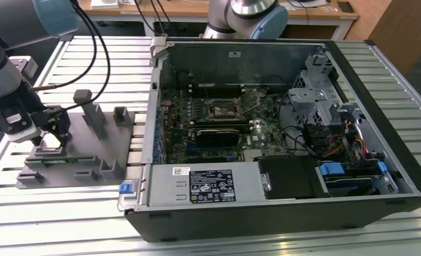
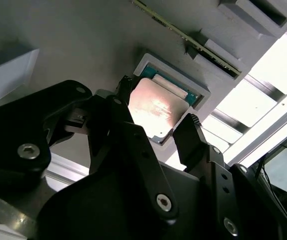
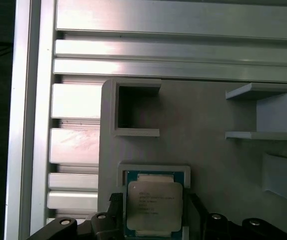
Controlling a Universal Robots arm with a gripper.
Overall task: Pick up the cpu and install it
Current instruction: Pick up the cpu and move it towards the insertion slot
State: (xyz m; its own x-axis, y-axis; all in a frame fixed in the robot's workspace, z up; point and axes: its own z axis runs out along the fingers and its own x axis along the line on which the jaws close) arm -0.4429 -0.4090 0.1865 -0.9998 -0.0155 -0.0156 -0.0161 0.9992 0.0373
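The cpu (image 3: 153,205) is a small square chip with a pale silvery top (image 2: 158,107). It lies flat in a shallow square pocket of the grey plastic fixture (image 1: 89,160), at the exterior view's left. My gripper (image 1: 50,140) is lowered onto that pocket. In both wrist views its black fingers (image 2: 189,130) stand on opposite sides of the chip, with a narrow gap at each edge. The gripper (image 2: 157,104) (image 3: 155,201) is open around the chip and holds nothing. The open computer case (image 1: 267,133) shows the motherboard with its socket (image 1: 221,111).
A long green memory stick (image 1: 61,158) lies in a fixture slot close to the gripper. Grey posts and blocks (image 1: 94,114) rise from the fixture. The case wall (image 1: 153,106) stands between fixture and motherboard. A second arm's base (image 1: 246,16) stands behind the case. The slatted aluminium table (image 1: 54,213) lies beneath.
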